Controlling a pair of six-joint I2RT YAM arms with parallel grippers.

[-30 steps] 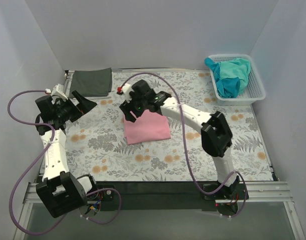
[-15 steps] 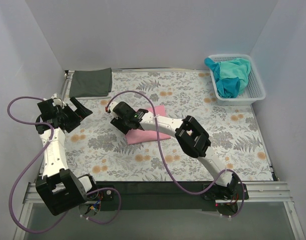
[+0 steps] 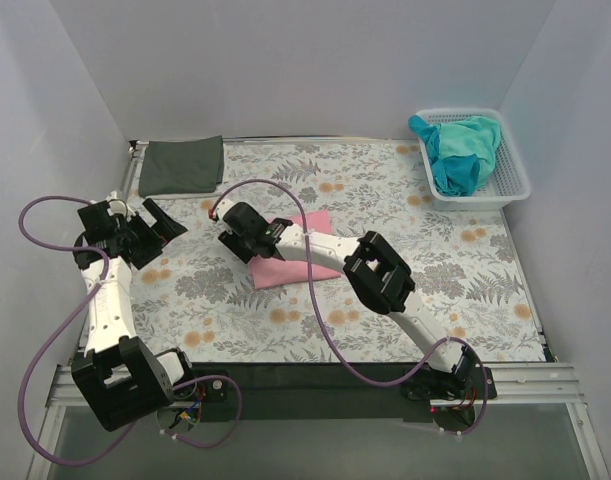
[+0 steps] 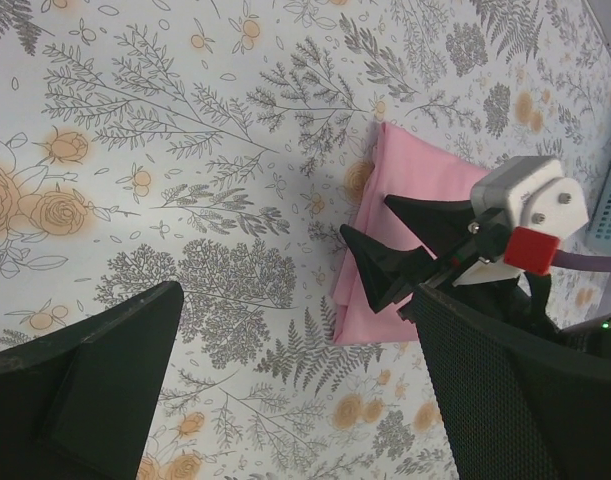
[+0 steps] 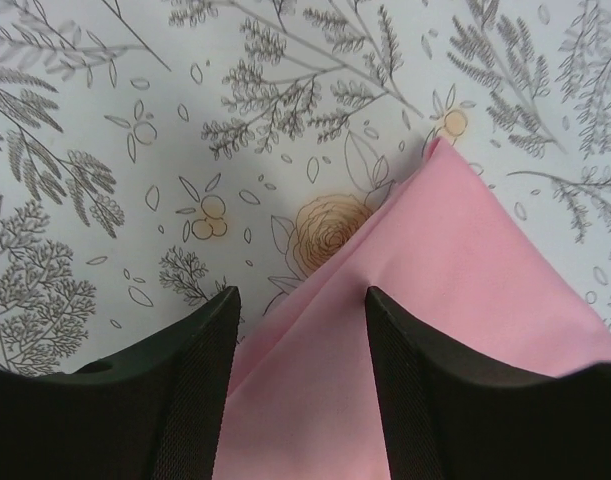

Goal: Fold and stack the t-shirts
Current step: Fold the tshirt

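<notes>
Quick headcount: four t-shirts, two arms, one basket.

Starting at the left, the left fingers point(image 3: 163, 222) hang over the left part of the desk point(image 3: 305, 372). They're spread wide with nothing in them, just the flowery tablecloth point(image 3: 205, 290) underneath.

Right behind them in the far left corner is shirt one, the charcoal grey t-shirt point(image 3: 182, 165). It's folded flat into a tidy rectangle with nothing stacked on it.

Around the middle of the desk is shirt two, the pink t-shirt point(image 3: 310, 265). It's also folded into a rectangle, sits a bit skewed to the desk edges, and is well apart from the grey one.

The right arm point(image 3: 385, 275) reaches in from the near edge and lies across the pink shirt, with the right fingers point(image 3: 268, 243) down at the shirt's left side. In the right wrist view they're partway apart and straddling the edge of the cloth. One finger is over the pink and the other is over the tablecloth just beside it, with a raised crease of pink in the gap. A sliver of tablecloth shows between that outer finger and the shirt, so they're loose and not pinching anything.

In the far right corner is the one white mesh basket point(image 3: 513, 180). Shirts three and four, the blue and mint green t-shirts point(image 3: 455, 160), are bunched up inside it, with a bit hanging over the basket's left rim.
</notes>
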